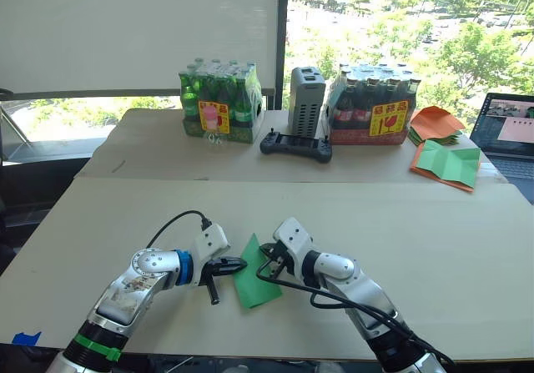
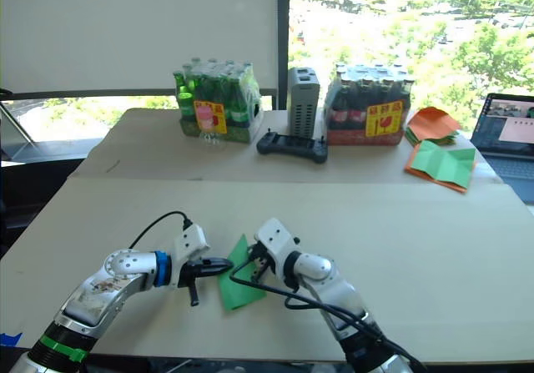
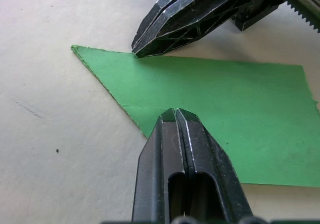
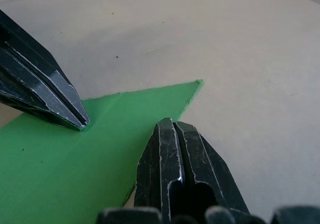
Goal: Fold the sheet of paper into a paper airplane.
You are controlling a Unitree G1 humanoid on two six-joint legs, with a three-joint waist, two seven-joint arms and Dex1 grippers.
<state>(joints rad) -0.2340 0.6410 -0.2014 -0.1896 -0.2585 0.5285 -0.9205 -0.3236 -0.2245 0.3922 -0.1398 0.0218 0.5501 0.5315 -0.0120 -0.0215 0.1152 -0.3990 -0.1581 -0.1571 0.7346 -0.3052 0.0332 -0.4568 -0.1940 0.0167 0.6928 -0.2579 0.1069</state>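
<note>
— What is the surface like?

— A wide, pale beige table [image 1: 467,256], matte, with a seam running across it where a second board [image 1: 150,152] sits behind, nearer the window [image 1: 400,22]. A white blind [image 1: 138,31] covers the window's left part; on the right, sunlit trees show outside.

— And along the back?

— A shrink-wrapped pack of green bottles [image 1: 221,102], a grey box [image 1: 306,100] standing upright, a black handheld controller [image 1: 296,145] in front of it, then a pack of dark bottles [image 1: 371,106]. Further right lie orange sheets [image 1: 435,123] and a green sheet bordered with orange [image 1: 446,163], with a laptop [image 1: 511,131] at the edge.

— Where is the paper airplane [image 1: 254,274]?

— Flat on the near board, between the two arms, folded to a pointed green wedge.

— The grippers?

— The left gripper [image 3: 175,115] has its fingers pressed together, tip resting on one folded edge. The right gripper [image 4: 171,124] is likewise closed, tip down at the opposite edge. Neither pinches the paper; both press on it near its point.
</note>
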